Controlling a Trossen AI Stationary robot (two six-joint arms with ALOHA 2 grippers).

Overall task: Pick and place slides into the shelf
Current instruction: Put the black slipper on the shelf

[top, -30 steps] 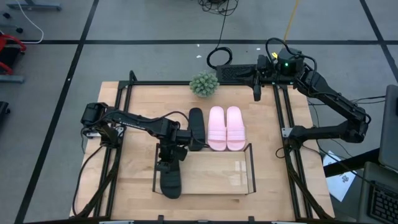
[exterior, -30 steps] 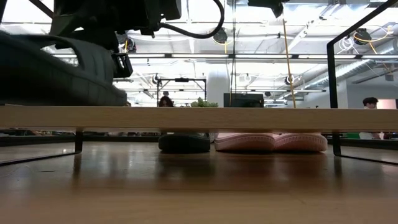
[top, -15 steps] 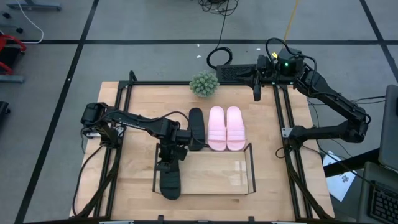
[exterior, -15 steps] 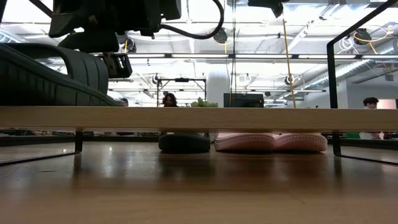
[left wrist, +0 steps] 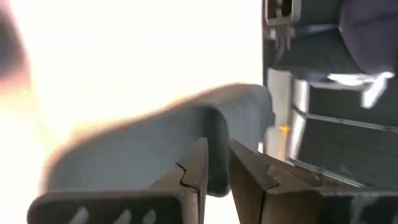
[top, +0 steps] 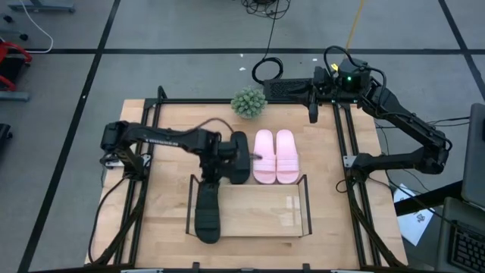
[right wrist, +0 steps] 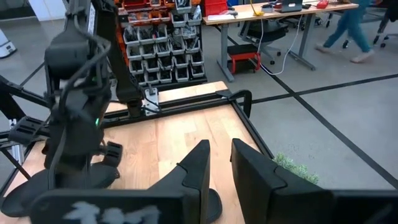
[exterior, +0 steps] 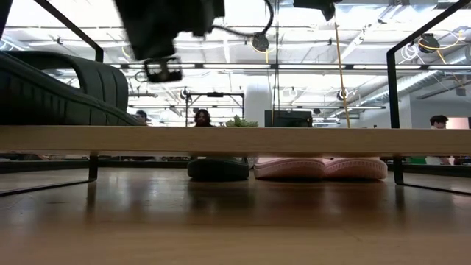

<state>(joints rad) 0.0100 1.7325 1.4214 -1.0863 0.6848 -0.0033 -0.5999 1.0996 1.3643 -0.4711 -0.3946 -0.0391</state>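
Observation:
One black slide [top: 206, 218] lies on the left end of the shelf [top: 261, 206], its toe past the near edge; in the low view it fills the left [exterior: 59, 88] above the shelf board [exterior: 235, 138]. The other black slide [top: 239, 157] rests sole-down on the table beside the pink pair [top: 274, 155], just beyond the shelf. My left gripper [top: 215, 165] hangs shut above the table, just left of that black slide and touching nothing. A dark slide [left wrist: 155, 134] shows blurred past its fingers. My right gripper [top: 312, 115] waits shut at the table's far right corner.
A small green plant [top: 248, 101] stands at the far edge, behind the slides. Black frame rails [top: 148, 152] run along the table's left and right sides. The shelf's right part holds nothing. People move in the room beyond the table.
My left gripper has risen from above the black slide on the shelf and moved toward the far edge, ending beside the black slide on the table. The slide on the shelf settled slightly at first and has since stayed put.

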